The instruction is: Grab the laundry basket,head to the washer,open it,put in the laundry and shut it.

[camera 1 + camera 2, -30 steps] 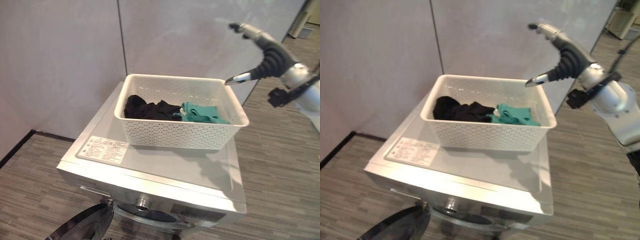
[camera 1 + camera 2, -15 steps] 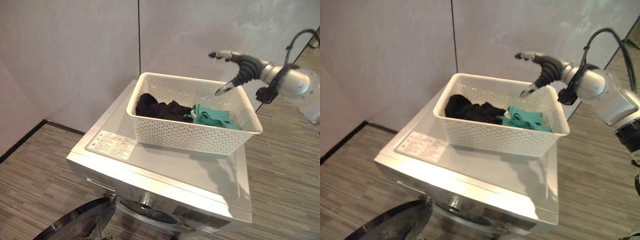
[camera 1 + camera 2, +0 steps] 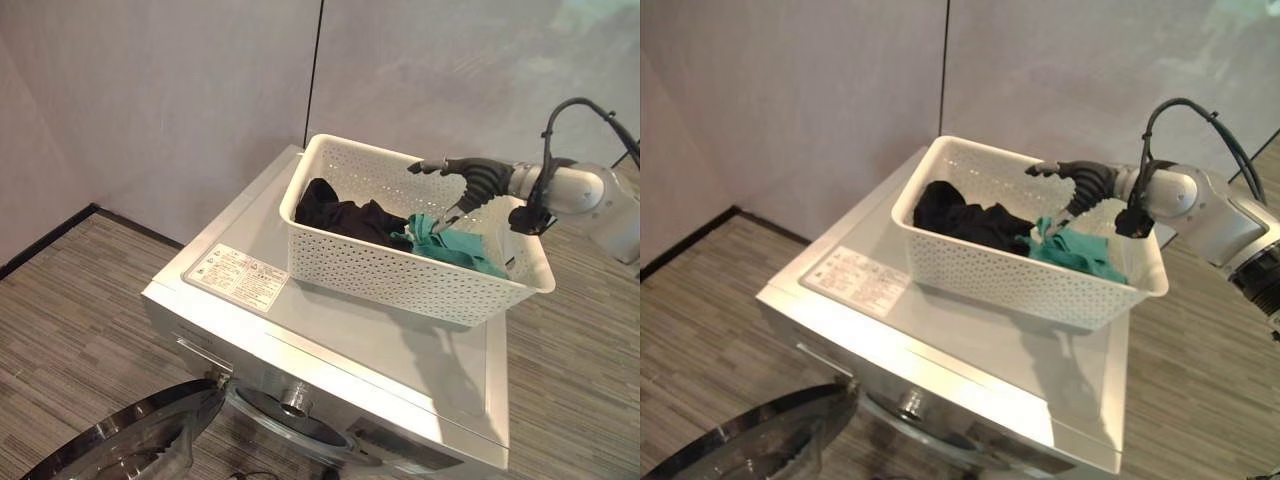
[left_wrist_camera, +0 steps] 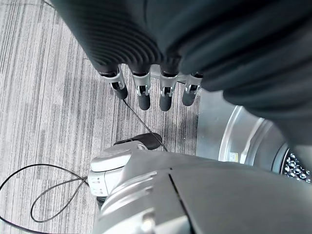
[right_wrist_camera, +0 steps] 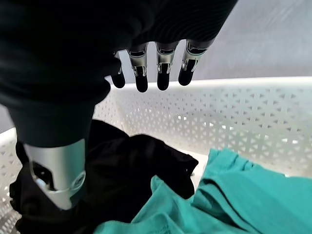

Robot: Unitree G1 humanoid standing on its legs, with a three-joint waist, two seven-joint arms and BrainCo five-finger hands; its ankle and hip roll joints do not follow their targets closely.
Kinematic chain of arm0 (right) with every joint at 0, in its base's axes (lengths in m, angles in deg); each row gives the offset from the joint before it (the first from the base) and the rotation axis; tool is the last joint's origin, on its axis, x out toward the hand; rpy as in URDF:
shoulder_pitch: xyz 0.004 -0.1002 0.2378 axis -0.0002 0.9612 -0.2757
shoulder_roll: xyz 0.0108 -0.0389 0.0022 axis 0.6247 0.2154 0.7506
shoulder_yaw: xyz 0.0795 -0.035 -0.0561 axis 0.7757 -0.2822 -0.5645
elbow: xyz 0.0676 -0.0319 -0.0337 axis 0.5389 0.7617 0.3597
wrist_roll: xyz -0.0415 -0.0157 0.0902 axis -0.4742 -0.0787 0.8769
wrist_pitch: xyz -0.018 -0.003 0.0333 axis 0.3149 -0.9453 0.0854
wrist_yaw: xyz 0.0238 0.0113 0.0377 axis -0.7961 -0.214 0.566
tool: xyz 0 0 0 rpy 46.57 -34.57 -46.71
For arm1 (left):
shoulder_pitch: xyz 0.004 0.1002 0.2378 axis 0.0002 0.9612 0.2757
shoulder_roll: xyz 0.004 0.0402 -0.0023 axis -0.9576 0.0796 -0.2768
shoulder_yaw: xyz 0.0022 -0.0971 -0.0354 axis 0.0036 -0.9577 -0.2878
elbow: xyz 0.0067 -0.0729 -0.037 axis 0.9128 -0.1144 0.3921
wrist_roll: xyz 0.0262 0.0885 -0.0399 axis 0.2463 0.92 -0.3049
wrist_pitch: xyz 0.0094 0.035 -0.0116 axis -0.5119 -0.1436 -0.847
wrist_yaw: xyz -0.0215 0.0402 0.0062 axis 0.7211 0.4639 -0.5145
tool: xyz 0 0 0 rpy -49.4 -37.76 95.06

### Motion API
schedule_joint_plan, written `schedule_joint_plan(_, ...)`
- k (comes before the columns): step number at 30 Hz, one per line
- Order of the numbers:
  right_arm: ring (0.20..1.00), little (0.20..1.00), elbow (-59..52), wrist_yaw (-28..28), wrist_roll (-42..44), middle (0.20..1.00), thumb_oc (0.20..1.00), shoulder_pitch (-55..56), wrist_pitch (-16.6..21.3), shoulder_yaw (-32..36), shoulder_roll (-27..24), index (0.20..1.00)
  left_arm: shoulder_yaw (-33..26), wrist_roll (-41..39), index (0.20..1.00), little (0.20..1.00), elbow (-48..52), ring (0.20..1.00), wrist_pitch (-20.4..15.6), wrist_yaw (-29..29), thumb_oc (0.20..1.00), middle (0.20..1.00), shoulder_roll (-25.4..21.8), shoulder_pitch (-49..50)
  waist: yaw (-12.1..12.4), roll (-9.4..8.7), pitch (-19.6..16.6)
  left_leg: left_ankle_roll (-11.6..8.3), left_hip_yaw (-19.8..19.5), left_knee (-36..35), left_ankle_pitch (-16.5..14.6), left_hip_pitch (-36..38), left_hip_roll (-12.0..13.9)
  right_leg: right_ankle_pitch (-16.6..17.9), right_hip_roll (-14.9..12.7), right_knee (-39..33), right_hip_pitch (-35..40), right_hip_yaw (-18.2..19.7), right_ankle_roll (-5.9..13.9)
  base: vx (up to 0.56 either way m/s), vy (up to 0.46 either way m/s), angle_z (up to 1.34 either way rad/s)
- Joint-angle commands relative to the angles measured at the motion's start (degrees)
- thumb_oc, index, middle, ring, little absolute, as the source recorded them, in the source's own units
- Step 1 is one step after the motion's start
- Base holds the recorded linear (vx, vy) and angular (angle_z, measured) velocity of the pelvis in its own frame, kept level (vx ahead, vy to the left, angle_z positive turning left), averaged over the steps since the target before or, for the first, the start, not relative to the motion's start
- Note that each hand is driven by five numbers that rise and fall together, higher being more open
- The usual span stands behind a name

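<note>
A white perforated laundry basket (image 3: 400, 275) stands on top of the silver washer (image 3: 330, 325). Inside it lie black clothes (image 3: 345, 212) on the left and teal clothes (image 3: 462, 246) on the right. My right hand (image 3: 478, 180) reaches in over the basket's far right rim, open, its fingers stretched out above the clothes and its thumb (image 5: 53, 165) pointing down by the black cloth (image 5: 141, 161) and teal cloth (image 5: 234, 195), holding nothing. My left hand (image 4: 146, 92) hangs open, low over the floor beside the washer's front.
The washer's round glass door (image 3: 120, 445) stands swung open at the lower left, over the grey plank floor (image 3: 70, 300). A pale wall (image 3: 180, 90) runs close behind the washer. More floor lies to the washer's right (image 3: 590, 380).
The camera has shifted, so the whole scene sits further right. My right hand has come down from above the basket's far right corner to just over the clothes inside it.
</note>
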Motion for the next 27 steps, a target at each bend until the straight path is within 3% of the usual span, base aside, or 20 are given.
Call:
schedule_joint_plan(1, 1.0, 1.0, -0.5, 1.0, 2.6, 1.0, 1.0, -3.2, -0.2, -2.1, -4.8, 1.0, 2.7, 0.8, 1.0, 1.0, -3.5, 1.0, 0.0, 1.8, 1.0, 1.0, -1.0, 0.3, 1.7, -3.01, 0.7, -2.19, -0.2, 0.2, 0.5, 0.1, 4.8, -3.2, -4.6, 3.5, -0.4, -2.8, 3.32, -0.03, -0.012, 0.07)
schedule_joint_plan(13, 1.0, 1.0, 0.3, 5.7, -1.0, 1.0, 1.0, 0.0, -1.0, -7.2, -6.1, 1.0, 5.5, -0.6, 1.0, 1.0, 0.1, 1.0, -1.0, 2.2, 1.0, 1.0, 0.0, -2.0, 1.3, -2.14, 4.1, -2.55, -0.6, 0.2, 1.3, -2.9, 5.0, -2.4, -4.5, 3.4, -3.4, -3.3, 3.48, -0.04, 0.001, 0.05)
schedule_joint_plan(25, 1.0, 1.0, 5.3, 5.3, -6.0, 1.0, 1.0, 4.0, -0.7, -5.4, -1.7, 1.0, 9.4, -4.5, 1.0, 1.0, 5.5, 1.0, -3.1, 2.5, 1.0, 1.0, 1.5, -3.8, 0.9, 0.25, 7.2, -2.44, -1.2, 0.2, 2.6, -6.6, 4.6, -1.3, -4.7, 3.0, -7.1, -3.0, 3.53, -0.03, 0.002, -0.01)
schedule_joint_plan(26, 0.715, 0.715, 4.8, 5.5, -6.2, 0.715, 0.715, 3.9, -0.7, -5.7, -1.6, 0.715, 9.7, -4.7, 1.0, 1.0, 5.7, 1.0, -3.1, 2.4, 1.0, 1.0, 1.6, -3.9, 0.8, 0.38, 7.3, -2.44, -1.2, 0.2, 2.6, -6.9, 4.6, -1.2, -4.6, 3.0, -7.3, -3.0, 3.5, -0.03, 0.006, 0.02)
schedule_joint_plan(27, 0.2, 0.2, 4.4, 5.5, -6.5, 0.2, 0.2, 3.5, -0.7, -6.3, -1.3, 0.2, 9.9, -5.0, 1.0, 1.0, 5.9, 1.0, -3.1, 2.5, 1.0, 1.0, 1.9, -4.1, 0.6, 0.56, 7.4, -2.45, -1.2, 0.2, 2.7, -7.2, 4.6, -1.2, -4.6, 2.9, -7.6, -2.9, 3.44, 0.0, 0.0, 0.0)
